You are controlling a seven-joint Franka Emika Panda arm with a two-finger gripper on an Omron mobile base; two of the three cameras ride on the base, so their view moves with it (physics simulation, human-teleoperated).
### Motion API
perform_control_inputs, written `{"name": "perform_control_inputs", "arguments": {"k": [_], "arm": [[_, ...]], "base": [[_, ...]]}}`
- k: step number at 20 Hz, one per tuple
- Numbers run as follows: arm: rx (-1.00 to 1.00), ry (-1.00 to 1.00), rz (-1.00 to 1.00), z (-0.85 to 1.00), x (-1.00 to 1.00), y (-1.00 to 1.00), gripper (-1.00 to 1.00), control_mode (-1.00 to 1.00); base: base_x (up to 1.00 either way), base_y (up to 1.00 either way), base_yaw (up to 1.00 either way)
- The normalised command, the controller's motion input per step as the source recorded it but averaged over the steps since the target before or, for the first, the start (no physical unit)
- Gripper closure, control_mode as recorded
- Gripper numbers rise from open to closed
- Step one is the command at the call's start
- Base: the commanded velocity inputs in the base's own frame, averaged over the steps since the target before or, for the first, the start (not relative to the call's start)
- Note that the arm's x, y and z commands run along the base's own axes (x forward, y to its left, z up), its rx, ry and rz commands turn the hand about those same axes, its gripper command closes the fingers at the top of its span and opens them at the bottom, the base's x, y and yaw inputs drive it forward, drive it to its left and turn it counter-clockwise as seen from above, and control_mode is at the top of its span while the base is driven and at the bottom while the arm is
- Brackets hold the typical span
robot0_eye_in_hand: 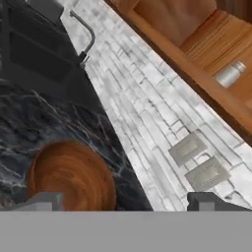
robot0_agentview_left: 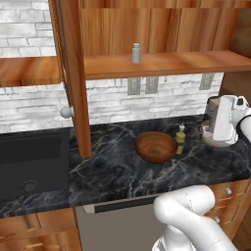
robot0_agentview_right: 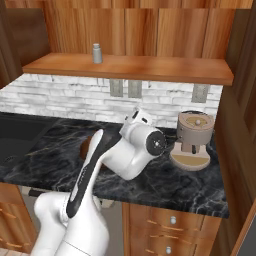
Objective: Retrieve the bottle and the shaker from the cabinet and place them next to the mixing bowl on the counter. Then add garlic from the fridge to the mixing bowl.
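The grey shaker [robot0_agentview_left: 136, 53] [robot0_agentview_right: 97, 53] [robot0_eye_in_hand: 230, 74] stands on the plank shelf of the open wooden cabinet [robot0_agentview_left: 166, 63]. Down on the black marble counter [robot0_agentview_left: 112, 171], the olive-yellow bottle [robot0_agentview_left: 181, 138] stands upright, touching the right rim of the wooden mixing bowl [robot0_agentview_left: 156, 146] [robot0_eye_in_hand: 71, 177]. My gripper [robot0_eye_in_hand: 127, 203] is open, its fingertips [robot0_eye_in_hand: 47, 201] wide apart with nothing between them. It hovers above the counter to the right of the bowl, looking across bowl and wall towards the shelf. The arm hides most of the bowl in the right base view. The garlic and fridge are out of view.
The cabinet door [robot0_agentview_left: 73, 73] hangs open left of the bowl, its silver knob [robot0_agentview_left: 66, 112] facing out. A coffee machine [robot0_agentview_right: 192, 137] stands at the counter's right end, close to my wrist. The black sink [robot0_agentview_left: 32, 157] with its faucet [robot0_eye_in_hand: 86, 34] lies at the left. Wall outlets [robot0_eye_in_hand: 197, 160] sit under the shelf.
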Motion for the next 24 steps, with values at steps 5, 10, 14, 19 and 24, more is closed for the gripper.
{"name": "perform_control_inputs", "arguments": {"k": [5, 10, 14, 19, 24], "arm": [[-0.45, -0.23, 0.28, 0.43, -0.4, 0.34, -1.0, -1.0], [-0.52, -0.34, 0.22, 0.26, -0.42, 0.61, -1.0, -1.0], [-0.56, -0.34, 0.27, 0.16, -0.32, 0.7, -1.0, -1.0], [-0.51, -0.19, 0.35, 0.14, -0.13, 0.39, -1.0, -1.0], [-0.52, -0.11, 0.26, 0.07, -0.17, 0.16, -1.0, -1.0]], "base": [[0.0, 0.0, 0.0], [0.0, 0.0, 0.0], [0.0, 0.0, 0.0], [0.0, 0.0, 0.0], [0.0, 0.0, 0.0]]}}
